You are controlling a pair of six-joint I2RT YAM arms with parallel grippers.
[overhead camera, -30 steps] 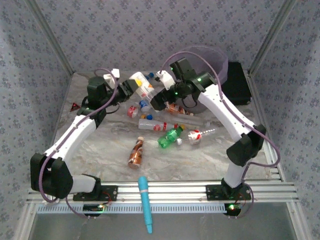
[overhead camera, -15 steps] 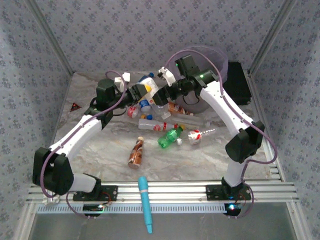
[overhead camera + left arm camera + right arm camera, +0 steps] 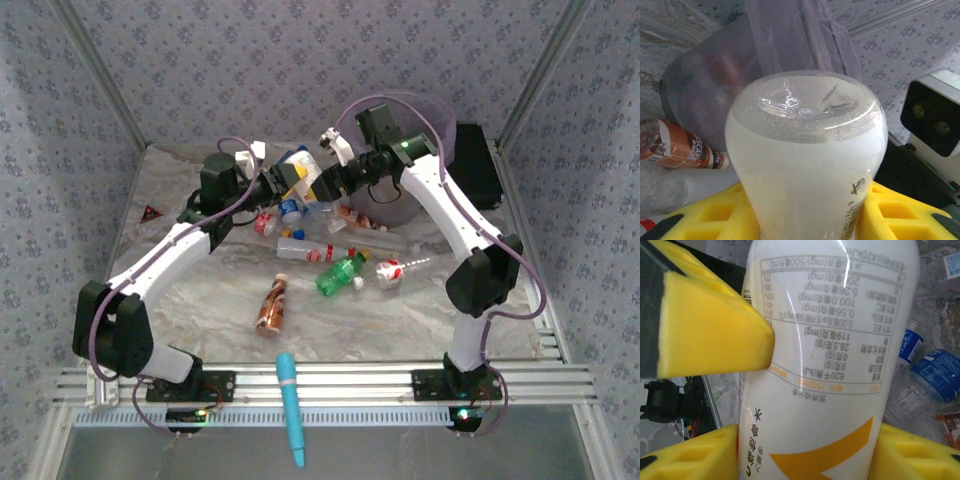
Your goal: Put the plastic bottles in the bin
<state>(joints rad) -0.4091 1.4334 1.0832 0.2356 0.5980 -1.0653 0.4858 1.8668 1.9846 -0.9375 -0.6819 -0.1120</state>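
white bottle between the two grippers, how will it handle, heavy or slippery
The white bottle looks empty but for droplets at its clear base, so it is probably light for its size. Its glossy wall shows glare, so it may slip, though the yellow pads should help. Being round, it would likely roll if laid down.

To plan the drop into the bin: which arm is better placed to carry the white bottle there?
Right. Its gripper also clasps the white bottle and sits beside the bin; the left gripper is farther from it.
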